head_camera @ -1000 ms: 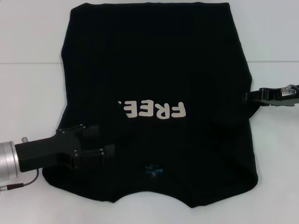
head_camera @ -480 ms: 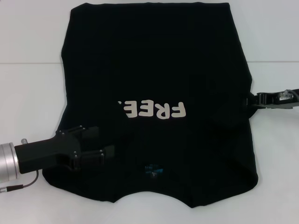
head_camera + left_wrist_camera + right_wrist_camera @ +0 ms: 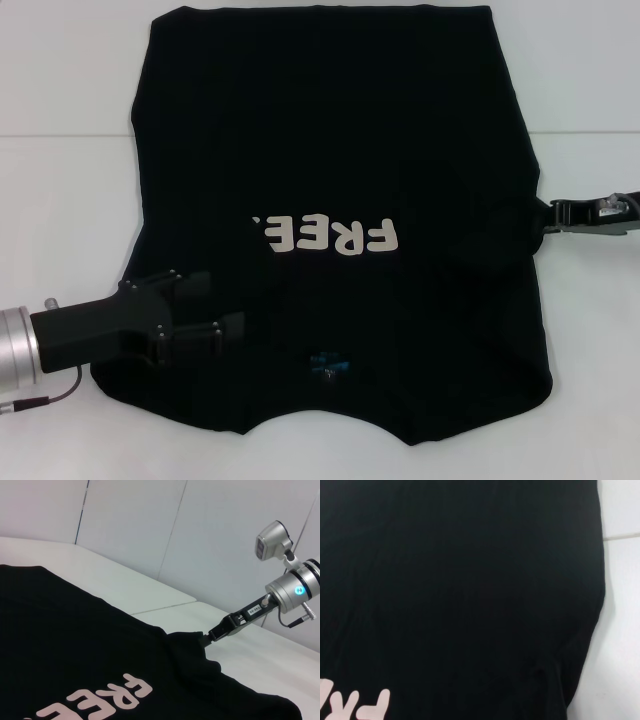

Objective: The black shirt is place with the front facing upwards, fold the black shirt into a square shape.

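Broadly, the black shirt (image 3: 340, 200) lay front-up, spread flat on the white table (image 3: 60, 200), its matte cloth soft, cream lettering across the chest. My left gripper (image 3: 205, 310) hovered over the shoulder area, fingers parted over the cloth. My right gripper (image 3: 545, 215) sat at the opposite side edge, where the cloth puckered toward it; it was closing. I judged a good fold needed both edges pinched firmly and lifted evenly, keeping the fabric taut.

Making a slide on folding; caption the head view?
Black shirt lies flat on white table; left gripper over its sleeve, right gripper at its edge.
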Robot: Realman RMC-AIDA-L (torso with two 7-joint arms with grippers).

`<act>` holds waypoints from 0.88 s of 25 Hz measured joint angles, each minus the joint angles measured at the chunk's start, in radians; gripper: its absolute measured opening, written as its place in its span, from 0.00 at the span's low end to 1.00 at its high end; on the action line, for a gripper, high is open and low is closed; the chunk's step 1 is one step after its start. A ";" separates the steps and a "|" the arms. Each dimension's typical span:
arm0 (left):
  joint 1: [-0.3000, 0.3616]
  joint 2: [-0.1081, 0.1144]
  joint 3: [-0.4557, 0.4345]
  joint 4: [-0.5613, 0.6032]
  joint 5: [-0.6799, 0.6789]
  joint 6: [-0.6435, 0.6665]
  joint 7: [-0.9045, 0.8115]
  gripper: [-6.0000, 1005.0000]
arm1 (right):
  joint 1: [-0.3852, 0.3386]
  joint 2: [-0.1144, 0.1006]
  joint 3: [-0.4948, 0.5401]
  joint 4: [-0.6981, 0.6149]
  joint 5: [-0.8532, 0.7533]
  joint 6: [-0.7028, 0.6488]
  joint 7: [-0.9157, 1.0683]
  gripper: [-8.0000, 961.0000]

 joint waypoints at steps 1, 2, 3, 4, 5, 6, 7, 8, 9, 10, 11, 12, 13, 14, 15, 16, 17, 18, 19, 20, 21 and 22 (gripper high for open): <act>0.000 0.000 0.000 0.000 0.000 0.000 0.000 0.87 | 0.000 -0.001 0.001 0.000 0.001 -0.005 0.000 0.32; 0.000 0.000 0.000 0.000 0.000 0.000 0.000 0.87 | 0.000 -0.002 0.001 -0.001 0.003 -0.009 0.000 0.28; 0.000 0.000 0.000 0.000 0.000 0.000 0.000 0.87 | 0.000 -0.005 0.010 -0.007 0.007 -0.027 0.000 0.24; 0.000 0.000 0.000 0.000 0.000 0.000 0.000 0.87 | 0.000 -0.005 0.010 -0.007 0.007 -0.027 0.000 0.20; 0.000 0.000 0.000 0.000 0.000 0.000 0.000 0.87 | 0.000 -0.006 0.021 -0.014 0.007 -0.039 0.000 0.15; 0.000 0.000 0.000 0.000 0.000 0.001 0.000 0.87 | 0.000 -0.007 0.031 -0.021 0.008 -0.051 0.000 0.11; 0.000 0.000 0.000 0.000 0.000 0.001 0.000 0.87 | 0.000 -0.008 0.046 -0.029 0.008 -0.068 0.001 0.10; 0.000 0.000 0.000 0.000 0.000 0.003 0.000 0.87 | -0.001 -0.009 0.062 -0.038 0.008 -0.087 0.001 0.08; 0.000 0.000 0.000 0.000 0.000 0.004 0.000 0.87 | -0.002 -0.010 0.077 -0.046 0.008 -0.104 0.001 0.07; 0.001 0.000 0.000 0.000 0.000 0.005 0.000 0.87 | -0.003 -0.012 0.094 -0.056 0.008 -0.121 0.001 0.06; 0.001 0.000 0.000 0.000 0.000 0.006 0.000 0.87 | -0.004 -0.012 0.111 -0.063 0.009 -0.136 0.001 0.04; 0.002 0.000 0.000 0.000 0.000 0.007 0.000 0.87 | -0.004 -0.012 0.126 -0.069 0.009 -0.150 0.001 0.04; 0.002 0.000 0.000 0.000 0.000 0.008 0.000 0.87 | -0.004 -0.013 0.140 -0.075 0.010 -0.160 0.001 0.04; 0.003 0.000 0.000 0.000 0.000 0.009 0.000 0.87 | -0.004 -0.013 0.151 -0.077 0.013 -0.167 0.000 0.04; 0.004 0.000 0.000 0.000 0.000 0.009 0.000 0.87 | -0.004 -0.013 0.161 -0.079 0.019 -0.174 -0.001 0.04; 0.005 0.000 0.000 0.000 0.000 0.009 0.000 0.87 | -0.002 -0.012 0.167 -0.079 0.031 -0.176 -0.003 0.05; 0.006 0.000 0.000 0.000 0.000 0.009 0.000 0.87 | -0.002 -0.012 0.168 -0.077 0.048 -0.179 -0.005 0.05; 0.007 0.000 0.000 0.000 0.000 0.009 0.000 0.87 | -0.001 -0.011 0.169 -0.075 0.073 -0.179 -0.007 0.05; 0.007 0.000 0.000 0.000 0.000 0.009 0.000 0.87 | -0.001 -0.010 0.169 -0.073 0.099 -0.179 -0.008 0.05; 0.007 0.000 0.000 0.000 0.000 0.009 0.000 0.87 | -0.003 -0.006 0.169 -0.071 0.145 -0.176 -0.008 0.05; 0.008 0.000 0.000 0.000 0.000 0.010 0.000 0.87 | -0.003 -0.006 0.169 -0.071 0.145 -0.176 -0.008 0.05; 0.008 0.000 0.000 0.000 0.000 0.010 0.000 0.87 | -0.005 -0.004 0.170 -0.070 0.170 -0.169 -0.008 0.05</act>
